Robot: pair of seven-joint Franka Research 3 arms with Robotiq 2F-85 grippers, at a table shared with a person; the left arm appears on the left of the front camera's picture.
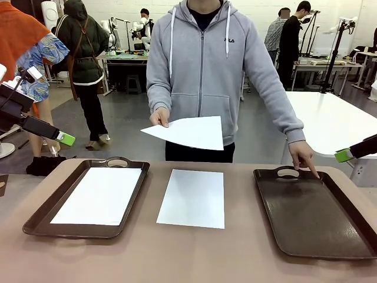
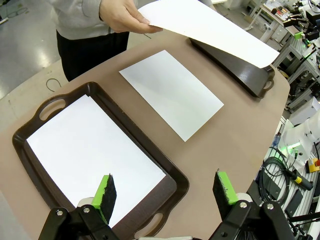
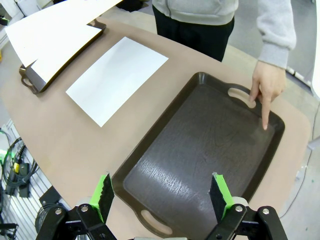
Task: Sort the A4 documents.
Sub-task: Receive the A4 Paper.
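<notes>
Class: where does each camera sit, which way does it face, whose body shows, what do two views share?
Front: robot's side, facing the person across the table; both jaws at edges.
Left wrist: above the filled tray, looking down; left jaws open.
Right wrist: above the empty tray; right jaws open, pointing hand.
Shared: middle sheet.

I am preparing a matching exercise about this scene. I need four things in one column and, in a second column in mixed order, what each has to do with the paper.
Things:
1. left tray
2. right tray
3. table between the trays
4. person's raised hand

States:
a. holds a lifted sheet in the air
b. no paper inside; a pointing finger is at its far end
c. a flat sheet lies inside it
d. a lone sheet lies directly on it

Pairs: 1-c, 2-b, 3-d, 4-a
</notes>
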